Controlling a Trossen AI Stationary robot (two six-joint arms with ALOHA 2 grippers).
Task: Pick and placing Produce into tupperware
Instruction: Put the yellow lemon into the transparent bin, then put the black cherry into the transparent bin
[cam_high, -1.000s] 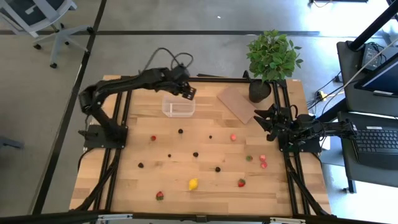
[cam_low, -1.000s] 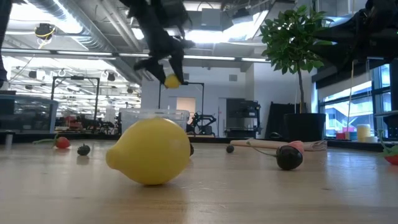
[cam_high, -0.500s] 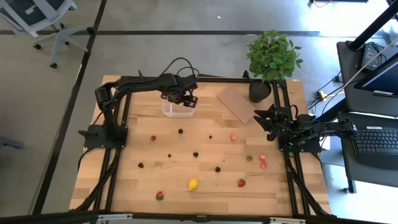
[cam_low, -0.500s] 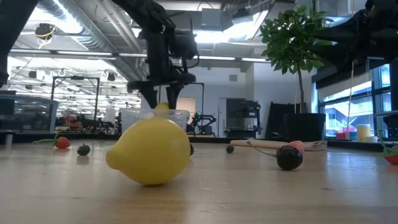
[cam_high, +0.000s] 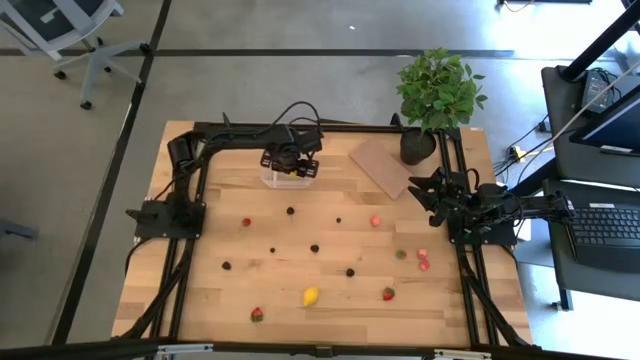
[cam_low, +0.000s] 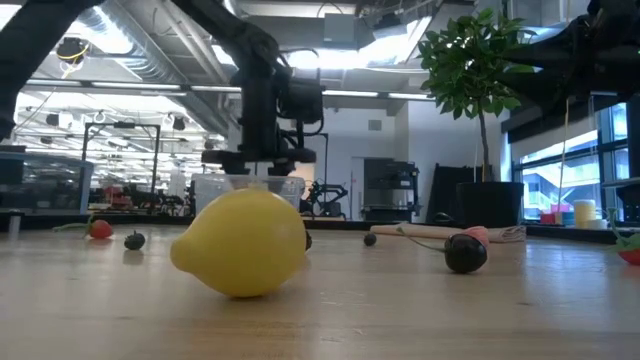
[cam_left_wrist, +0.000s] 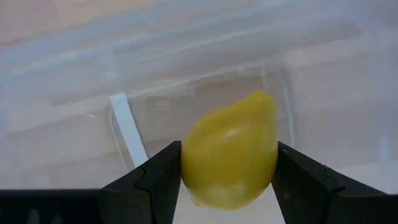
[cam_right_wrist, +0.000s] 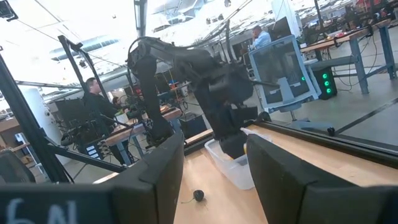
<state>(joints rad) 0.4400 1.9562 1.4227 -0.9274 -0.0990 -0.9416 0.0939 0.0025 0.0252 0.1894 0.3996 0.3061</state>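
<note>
legible text: none. no labels, brands, numbers or signs can be read on anything in the four views; pale marks at the lower edge of the right wrist view are too partial to read.

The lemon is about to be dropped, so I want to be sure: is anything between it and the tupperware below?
Nothing visible. The left pincer holds the lemon directly over the open tupperware, whose clear floor shows bare beneath it.
</note>
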